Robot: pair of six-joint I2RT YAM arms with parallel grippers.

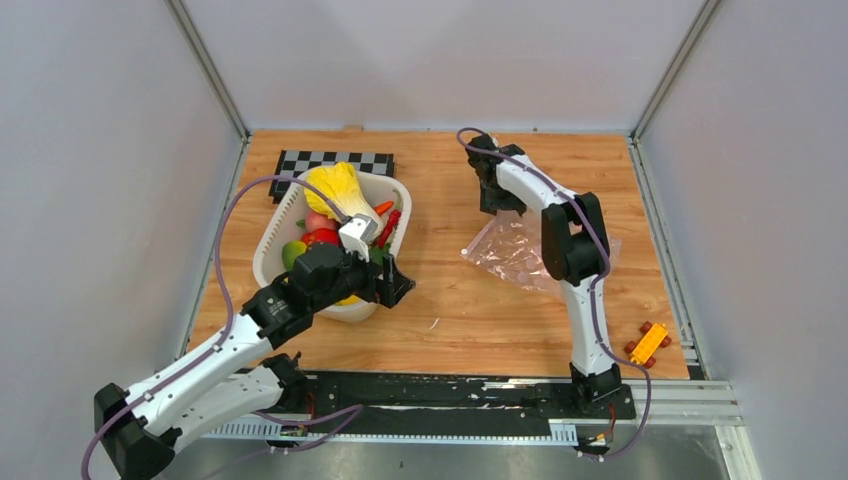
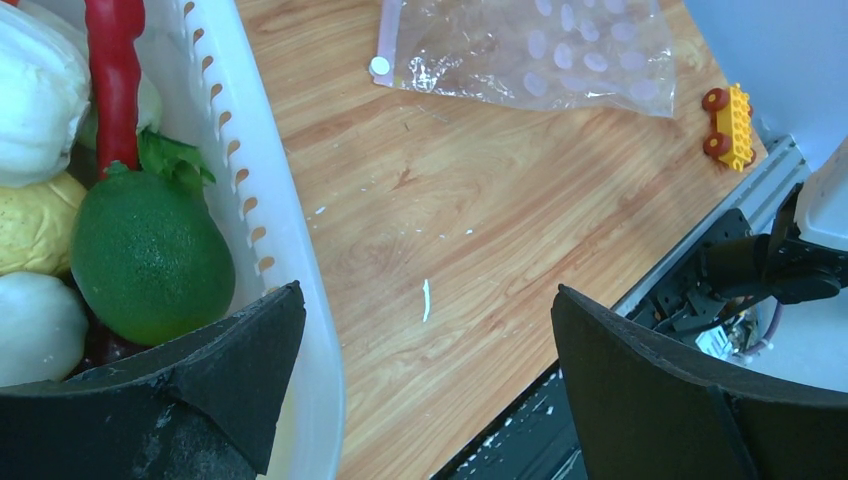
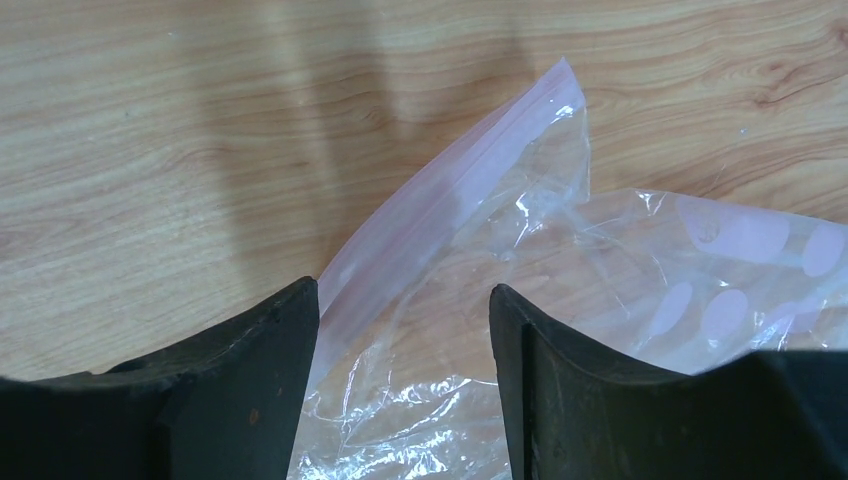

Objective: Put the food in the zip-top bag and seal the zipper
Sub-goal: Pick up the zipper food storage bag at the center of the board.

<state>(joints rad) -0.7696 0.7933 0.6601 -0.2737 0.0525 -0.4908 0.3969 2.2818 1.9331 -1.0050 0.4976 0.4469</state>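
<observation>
The food lies in the white slotted basket (image 1: pixel 272 236): a yellow-leaved cabbage (image 1: pixel 338 190), a red chili (image 1: pixel 390 226) and a tomato (image 1: pixel 322 237). The left wrist view shows the chili (image 2: pixel 115 80), a green lime (image 2: pixel 150 255) and a lemon (image 2: pixel 35 220). My left gripper (image 1: pixel 395 282) (image 2: pixel 425 300) is open and empty, one finger over the basket's right rim and the other over the table. The clear zip-top bag (image 1: pixel 520 255) (image 2: pixel 540 50) (image 3: pixel 600 270) lies flat at the right. My right gripper (image 1: pixel 498 207) (image 3: pixel 403 288) is open, its fingers astride the bag's corner by the pink zipper (image 3: pixel 450 190).
A yellow and orange toy block car (image 1: pixel 648 343) (image 2: pixel 728 125) sits near the front right edge. A checkerboard (image 1: pixel 300 163) lies behind the basket (image 2: pixel 270 200). A black rail (image 1: pixel 450 395) runs along the near edge. Grey walls enclose the table.
</observation>
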